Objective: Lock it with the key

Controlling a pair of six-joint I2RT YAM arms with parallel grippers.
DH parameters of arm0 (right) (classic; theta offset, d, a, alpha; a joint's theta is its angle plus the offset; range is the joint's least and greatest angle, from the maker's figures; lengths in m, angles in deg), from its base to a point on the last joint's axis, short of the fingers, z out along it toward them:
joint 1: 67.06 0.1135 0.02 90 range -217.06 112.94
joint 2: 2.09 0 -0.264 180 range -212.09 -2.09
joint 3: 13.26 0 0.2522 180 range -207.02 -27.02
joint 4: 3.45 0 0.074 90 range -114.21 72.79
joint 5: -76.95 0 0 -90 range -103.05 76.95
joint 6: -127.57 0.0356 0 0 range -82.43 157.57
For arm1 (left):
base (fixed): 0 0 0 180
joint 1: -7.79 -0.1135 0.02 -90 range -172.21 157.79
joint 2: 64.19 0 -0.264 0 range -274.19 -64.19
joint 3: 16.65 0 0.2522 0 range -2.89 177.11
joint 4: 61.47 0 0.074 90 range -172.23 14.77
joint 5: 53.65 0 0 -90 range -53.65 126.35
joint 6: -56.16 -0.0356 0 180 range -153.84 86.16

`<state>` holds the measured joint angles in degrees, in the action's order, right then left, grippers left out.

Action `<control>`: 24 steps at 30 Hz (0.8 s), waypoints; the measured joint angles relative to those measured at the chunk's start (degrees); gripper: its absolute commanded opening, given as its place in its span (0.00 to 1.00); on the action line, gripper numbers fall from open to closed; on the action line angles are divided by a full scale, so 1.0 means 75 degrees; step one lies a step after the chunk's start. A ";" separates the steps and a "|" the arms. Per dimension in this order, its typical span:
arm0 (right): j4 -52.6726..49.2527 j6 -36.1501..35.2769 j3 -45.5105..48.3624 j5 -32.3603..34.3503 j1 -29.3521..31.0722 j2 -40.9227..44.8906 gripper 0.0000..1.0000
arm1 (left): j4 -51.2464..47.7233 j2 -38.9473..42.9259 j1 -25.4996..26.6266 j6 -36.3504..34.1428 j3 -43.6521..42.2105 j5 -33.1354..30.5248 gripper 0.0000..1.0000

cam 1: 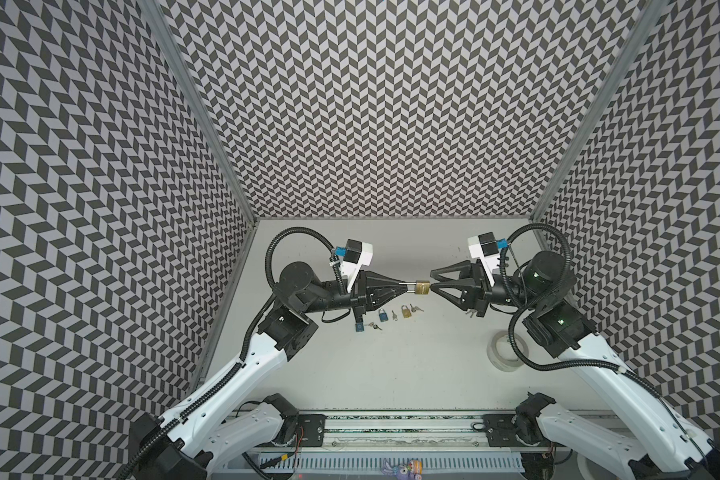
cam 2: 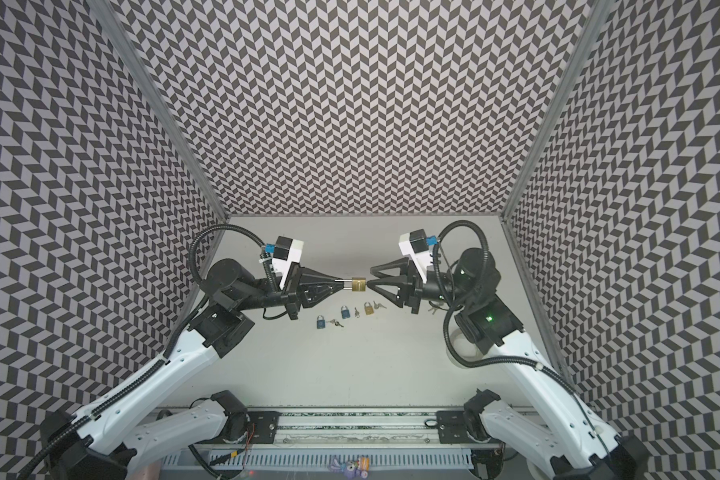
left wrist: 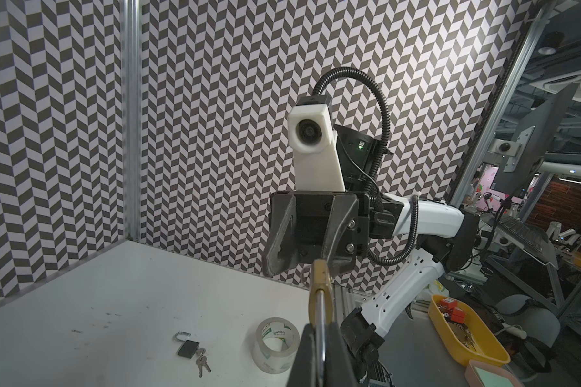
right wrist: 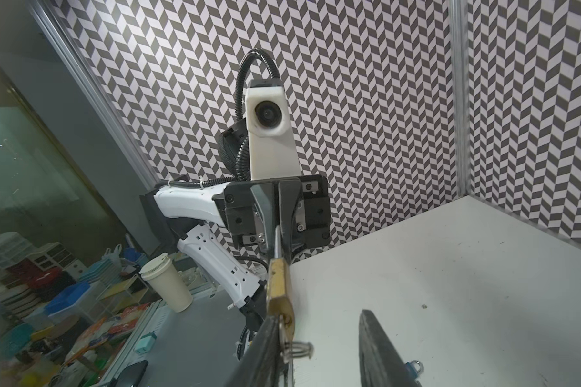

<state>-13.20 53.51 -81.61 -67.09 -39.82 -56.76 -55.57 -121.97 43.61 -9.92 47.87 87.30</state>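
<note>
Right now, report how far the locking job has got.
Done: the brass padlock is lifted off the table, left gripper shut on its shackle, key in its base. In hand: the right gripper, jaws apart, is at the key. Left: gripping and turning it; whether the shackle is latched cannot be told.

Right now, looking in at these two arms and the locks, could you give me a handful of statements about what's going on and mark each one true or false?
1. The left pincer grips the brass padlock by its shackle. True.
2. That brass padlock rests on the table. False: it is held in the air between the two pincers.
3. The right pincer is clamped tight shut. False: its fingers stand apart.
4. Two blue padlocks lie on the table. True.
5. The roll of tape lies on the left arm's side. False: it is beside the right arm.
</note>
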 measured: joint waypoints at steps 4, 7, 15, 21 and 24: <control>0.0041 0.0020 0.0000 -0.0125 0.0000 0.0003 0.19 | 0.0006 -0.0009 -0.0003 0.0003 0.0000 0.0006 0.00; 0.0044 0.0050 0.0000 -0.0178 0.0000 0.0012 0.09 | 0.0003 -0.0012 -0.0003 0.0006 0.0000 -0.0006 0.00; 0.0017 -0.0012 0.0000 -0.0219 0.0000 0.0149 0.00 | 0.0012 -0.0020 -0.0119 0.0006 -0.0009 -0.0006 0.00; -0.0280 -0.0219 0.0000 0.0026 0.0000 0.0318 0.00 | 0.0020 0.0073 -0.0527 0.0035 -0.0012 0.0189 0.00; -0.0446 -0.0347 0.0000 0.0251 0.0000 0.0463 0.00 | 0.0020 0.0216 -0.0810 0.0055 -0.0012 0.0286 0.00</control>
<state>-16.54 50.91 -81.61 -65.21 -39.82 -53.29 -55.42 -120.36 37.53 -9.51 47.78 89.45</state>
